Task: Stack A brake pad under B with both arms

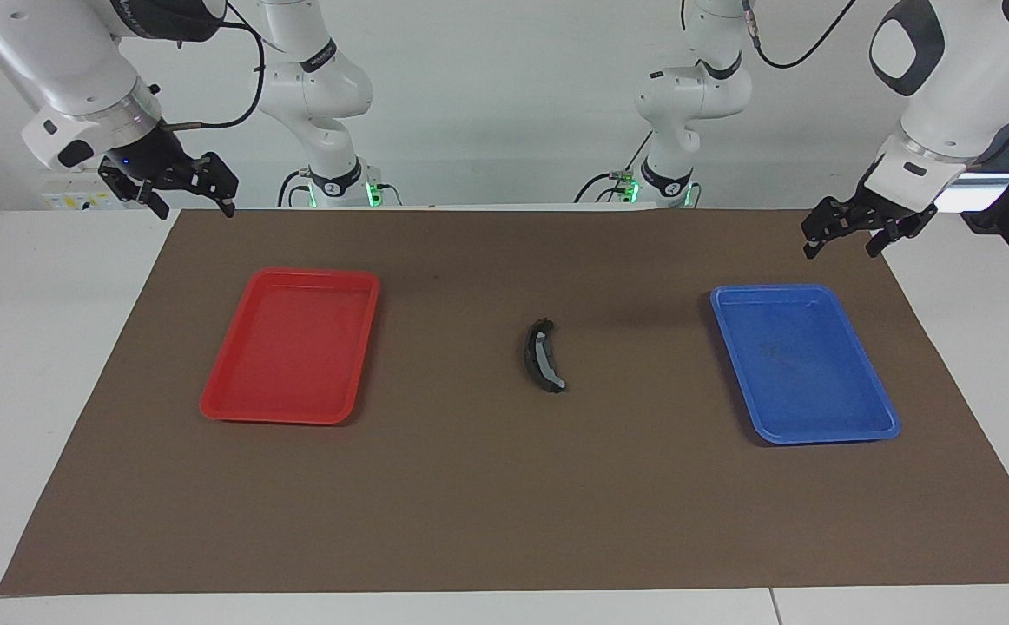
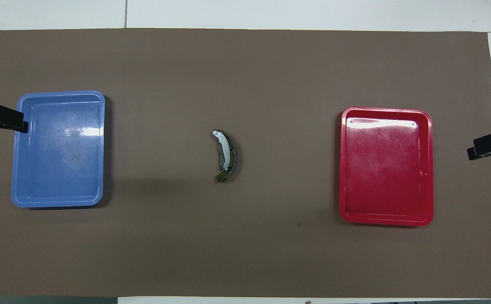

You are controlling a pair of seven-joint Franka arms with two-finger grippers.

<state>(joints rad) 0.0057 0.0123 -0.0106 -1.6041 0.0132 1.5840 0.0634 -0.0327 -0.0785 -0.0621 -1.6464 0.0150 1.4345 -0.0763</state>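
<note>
Two brake pads lie together at the middle of the brown mat (image 1: 504,503) that covers the white surface (image 1: 53,365), midway between a red tray (image 1: 235,408) toward the right arm's end and a blue tray (image 1: 817,431) toward the left arm's end. The long curved B (image 1: 544,356), with its pale grey patches showing, rests on top of a darker pad; from overhead the dark edge of the A brake pad (image 2: 234,155) peeps out along B's outer curve, and the two are touching. How much of the lower pad is covered cannot be told.

Both arms hang at the left and right ends of the mat, well apart from the pads. The left pincer (image 1: 843,236) hovers in the air by the blue tray's outer long side, its fingers spread and holding nothing. The right pincer (image 1: 194,205) is raised over the mat's side edge, near the red tray, its fingers likewise parted and empty. Each tray sits between a pincer and the stacked pads. In the overhead view only the dark tips of the left pincer (image 2: 4,118) and the right pincer (image 2: 488,145) reach in from the picture's sides.
</note>
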